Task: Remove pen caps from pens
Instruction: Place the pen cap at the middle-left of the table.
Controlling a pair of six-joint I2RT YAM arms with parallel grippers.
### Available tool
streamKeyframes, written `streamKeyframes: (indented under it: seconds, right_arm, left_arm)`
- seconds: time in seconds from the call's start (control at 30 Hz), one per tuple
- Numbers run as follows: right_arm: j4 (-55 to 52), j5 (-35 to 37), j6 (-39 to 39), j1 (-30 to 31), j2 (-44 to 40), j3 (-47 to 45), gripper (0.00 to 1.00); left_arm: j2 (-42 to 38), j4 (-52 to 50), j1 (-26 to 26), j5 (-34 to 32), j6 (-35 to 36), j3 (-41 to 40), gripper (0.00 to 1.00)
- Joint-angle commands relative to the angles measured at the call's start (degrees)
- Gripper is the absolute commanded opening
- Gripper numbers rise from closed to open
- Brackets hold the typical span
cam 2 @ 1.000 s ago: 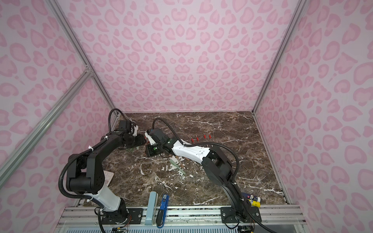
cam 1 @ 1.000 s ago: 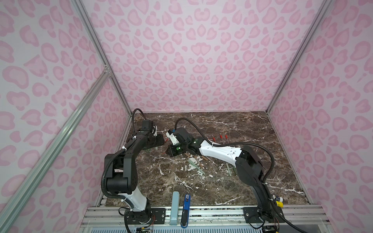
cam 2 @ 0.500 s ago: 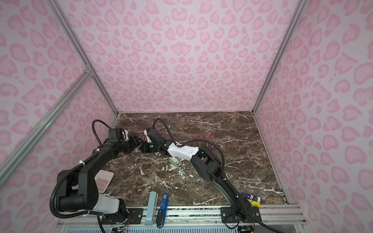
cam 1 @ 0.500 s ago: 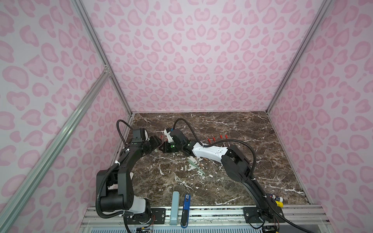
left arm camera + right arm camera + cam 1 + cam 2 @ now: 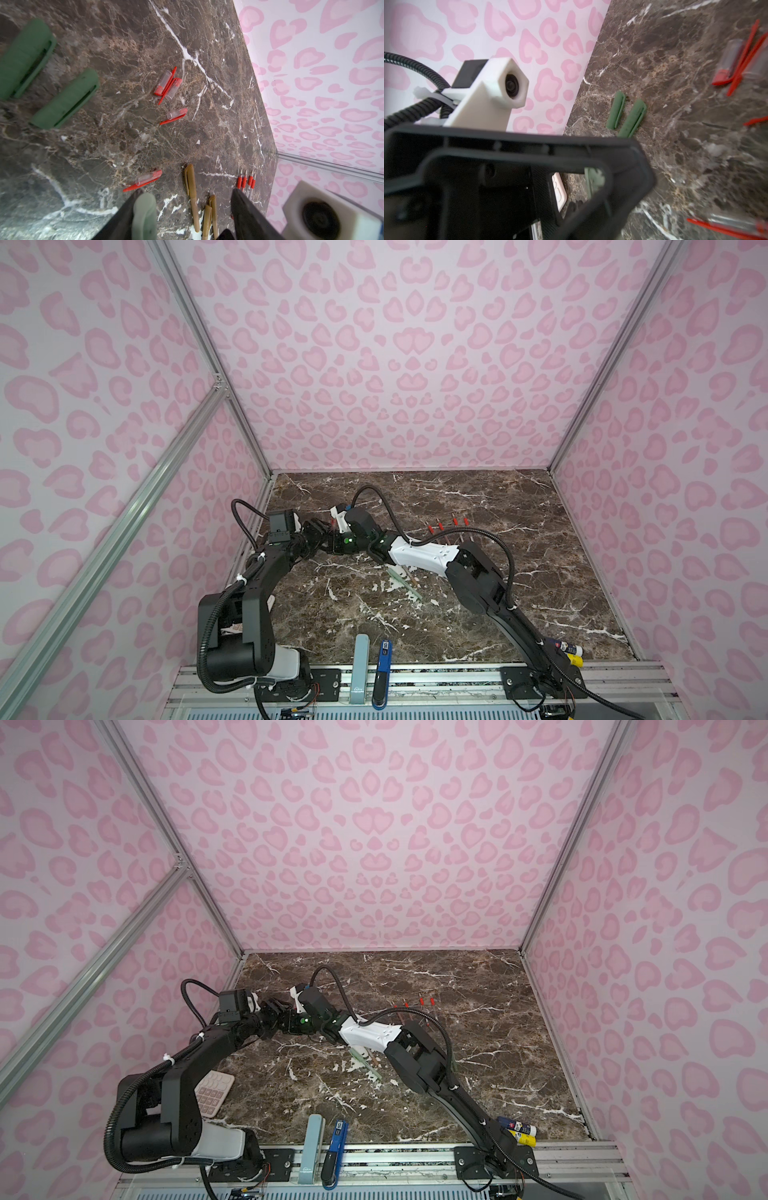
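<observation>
In both top views my left gripper [image 5: 319, 531] and right gripper [image 5: 337, 541] meet tip to tip near the left wall. In the left wrist view my left gripper [image 5: 187, 193] stands open, and a pale sage-green pen cap [image 5: 145, 216] rests against one finger. That pale green piece [image 5: 593, 178] shows through the left gripper's frame in the right wrist view, which hides my right gripper's own jaws. On the marble lie two dark green caps [image 5: 66, 99], several red-clipped clear caps [image 5: 166, 83], tan-brown pens [image 5: 192, 193] and slim red-ended pens [image 5: 246, 180].
A pale-blue flat case [image 5: 360, 664] and a blue-and-black tool [image 5: 384, 668] lie at the front edge. A pink calculator [image 5: 214, 1092] sits under the left arm. Green pens [image 5: 405, 587] lie mid-table, and small tubes [image 5: 567, 649] at the front right. The pink wall [image 5: 322, 83] is close.
Both grippers have shifted together towards the left wall. The left arm has folded back and its jaws have widened.
</observation>
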Motion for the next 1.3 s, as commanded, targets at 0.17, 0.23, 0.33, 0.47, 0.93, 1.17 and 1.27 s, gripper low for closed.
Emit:
streamKeyframes:
  seconds: [0.17, 0.23, 0.33, 0.47, 0.93, 1.17, 1.27]
  right_arm:
    - [-2.39, 1.57, -0.51, -0.55, 3.09, 3.16, 0.00]
    - [-4.86, 1.90, -1.37, -0.51, 4.36, 5.68, 0.00]
    - [-7.54, 3.51, -2.15, -0.48, 5.55, 7.79, 0.00]
    - [-8.53, 3.25, -1.79, -0.49, 7.07, 10.52, 0.00]
    - [-10.57, 6.15, -11.89, -1.16, -13.06, -9.95, 0.00]
    - [-22.74, 14.49, -21.78, -2.04, -25.57, -22.54, 0.23]
    - [-25.80, 17.06, -24.98, -2.06, -29.33, -27.80, 0.32]
  left_arm:
    - [-1.23, 1.41, 0.06, 2.62, 0.90, 0.13, 0.68]
    - [-1.22, 1.29, 0.19, 2.33, 1.38, 0.12, 0.68]
    - [-1.54, -0.04, 0.87, 1.57, 1.99, 0.32, 0.68]
    - [-1.57, 0.37, 1.25, 1.37, 1.99, -0.27, 0.68]
    - [-1.66, -6.32, 1.12, -13.01, 22.88, 4.23, 0.69]
    - [-5.40, -5.23, -0.52, -15.39, 38.67, 4.10, 0.74]
    - [-5.99, -6.74, -0.90, -13.91, 42.85, 4.75, 0.74]
